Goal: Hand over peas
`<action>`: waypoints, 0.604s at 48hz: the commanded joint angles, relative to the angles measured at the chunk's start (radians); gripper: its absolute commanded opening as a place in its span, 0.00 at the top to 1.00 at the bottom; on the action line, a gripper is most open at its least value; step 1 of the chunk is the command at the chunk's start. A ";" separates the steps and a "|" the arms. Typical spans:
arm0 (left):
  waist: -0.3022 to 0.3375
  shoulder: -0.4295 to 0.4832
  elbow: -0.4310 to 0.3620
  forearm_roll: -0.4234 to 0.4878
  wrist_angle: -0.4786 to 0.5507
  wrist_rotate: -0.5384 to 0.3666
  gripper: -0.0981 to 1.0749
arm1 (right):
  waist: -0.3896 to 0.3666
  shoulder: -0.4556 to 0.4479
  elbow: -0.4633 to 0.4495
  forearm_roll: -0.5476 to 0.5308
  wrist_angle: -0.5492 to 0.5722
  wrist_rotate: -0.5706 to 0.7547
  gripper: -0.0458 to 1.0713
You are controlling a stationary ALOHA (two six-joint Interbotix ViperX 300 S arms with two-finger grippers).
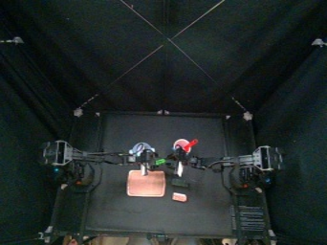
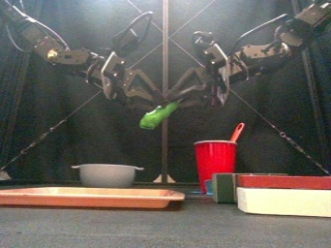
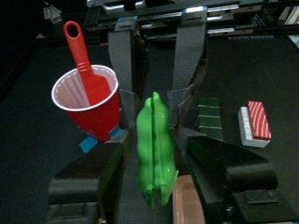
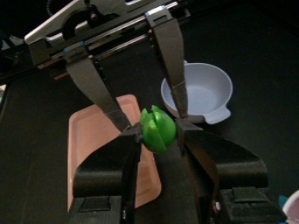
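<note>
Peas (image 2: 159, 116) hang mid-air above the worktop (image 2: 155, 228) between both arms, long axis running toward the left hand (image 3: 149, 188), whose jaws stand spread around the pod, while the right hand (image 4: 156, 140) pinches its end

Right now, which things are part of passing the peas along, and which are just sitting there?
Part of the job:
- peas, up in the air between the two arms
- left pincer
- right pincer, closed on the peas

Just lying about:
- red cup with a red spoon in it
- grey bowl
- pink board
- small red block
</note>
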 commanded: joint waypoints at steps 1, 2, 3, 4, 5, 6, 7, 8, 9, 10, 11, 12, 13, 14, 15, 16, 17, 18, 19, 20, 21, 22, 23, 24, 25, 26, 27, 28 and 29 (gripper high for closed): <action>0.002 -0.017 0.000 -0.011 -0.038 0.003 0.15 | -0.003 -0.043 -0.002 0.002 -0.005 -0.002 0.39; 0.002 -0.020 0.003 -0.012 -0.049 0.003 0.14 | -0.003 -0.044 0.000 0.002 -0.005 0.000 0.39; 0.002 -0.021 0.006 -0.012 -0.057 0.003 0.14 | -0.003 -0.046 0.002 0.002 -0.005 0.000 0.39; 0.000 -0.023 0.011 -0.014 -0.069 0.005 0.13 | -0.003 -0.048 0.005 0.003 -0.003 0.000 0.39; 0.002 -0.023 0.015 -0.014 -0.077 0.005 0.12 | -0.003 -0.049 0.005 0.003 -0.005 0.000 0.39; 0.002 -0.025 0.018 -0.014 -0.084 0.003 0.12 | -0.005 -0.052 0.006 0.003 -0.005 0.000 0.39; 0.002 -0.026 0.021 -0.014 -0.091 0.003 0.12 | -0.003 -0.054 0.006 0.005 -0.005 0.000 0.39; 0.002 -0.028 0.025 -0.014 -0.095 0.005 0.12 | -0.003 -0.054 0.009 0.005 -0.005 0.000 0.39; 0.002 -0.028 0.025 -0.014 -0.098 0.003 0.12 | -0.003 -0.055 0.009 0.006 -0.005 0.000 0.39; 0.002 -0.031 0.026 -0.014 -0.101 0.003 0.12 | -0.003 -0.057 0.009 0.006 -0.005 0.000 0.39; 0.002 -0.031 0.028 -0.014 -0.101 0.003 0.12 | -0.003 -0.055 0.011 0.006 -0.005 0.000 0.39; 0.002 -0.032 0.029 -0.014 -0.101 0.003 0.12 | -0.003 -0.057 0.011 0.006 -0.005 0.000 0.39; 0.000 -0.032 0.031 -0.014 -0.101 0.003 0.12 | -0.005 -0.057 0.011 0.006 -0.005 0.000 0.39; 0.002 -0.032 0.031 -0.014 -0.101 0.003 0.12 | -0.003 -0.055 0.011 0.006 -0.003 0.000 0.39; 0.000 -0.032 0.031 -0.014 -0.101 0.003 0.12 | -0.003 -0.057 0.011 0.006 -0.005 0.000 0.39; 0.002 -0.032 0.031 -0.014 -0.101 0.003 0.12 | -0.005 -0.057 0.011 0.006 -0.005 0.000 0.39; 0.002 -0.031 0.031 -0.014 -0.101 0.003 0.12 | -0.003 -0.057 0.011 0.006 -0.005 0.000 0.39; 0.002 -0.032 0.031 -0.014 -0.101 0.003 0.12 | -0.003 -0.055 0.011 0.005 -0.005 0.000 0.39; 0.002 -0.032 0.031 -0.014 -0.101 0.003 0.12 | -0.005 -0.055 0.011 0.005 -0.005 0.000 0.39; 0.002 -0.032 0.031 -0.014 -0.101 0.003 0.12 | -0.003 -0.057 0.011 0.006 -0.005 0.000 0.39; 0.002 -0.032 0.031 -0.015 -0.101 0.003 0.12 | -0.003 -0.057 0.011 0.006 -0.005 0.000 0.39; 0.000 -0.032 0.031 -0.015 -0.101 0.003 0.12 | -0.003 -0.055 0.011 0.006 -0.005 0.000 0.39; 0.002 -0.032 0.031 -0.015 -0.101 0.003 0.12 | -0.003 -0.057 0.011 0.006 -0.006 0.000 0.39; 0.002 -0.032 0.031 -0.017 -0.101 0.003 0.12 | -0.003 -0.057 0.011 0.006 -0.006 0.000 0.39; 0.002 -0.032 0.031 -0.018 -0.101 0.003 0.12 | -0.003 -0.057 0.011 0.006 -0.006 0.000 0.39; 0.002 -0.032 0.031 -0.020 -0.101 0.003 0.12 | -0.005 -0.057 0.012 0.006 -0.006 0.000 0.39; 0.000 -0.032 0.031 -0.023 -0.101 0.003 0.12 | -0.005 -0.057 0.012 0.006 -0.006 0.000 0.39; 0.002 -0.032 0.032 -0.025 -0.101 0.003 0.12 | -0.003 -0.057 0.012 0.006 -0.005 0.000 0.39; 0.002 -0.032 0.032 -0.026 -0.101 0.003 0.12 | -0.005 -0.057 0.014 0.006 -0.006 0.000 0.39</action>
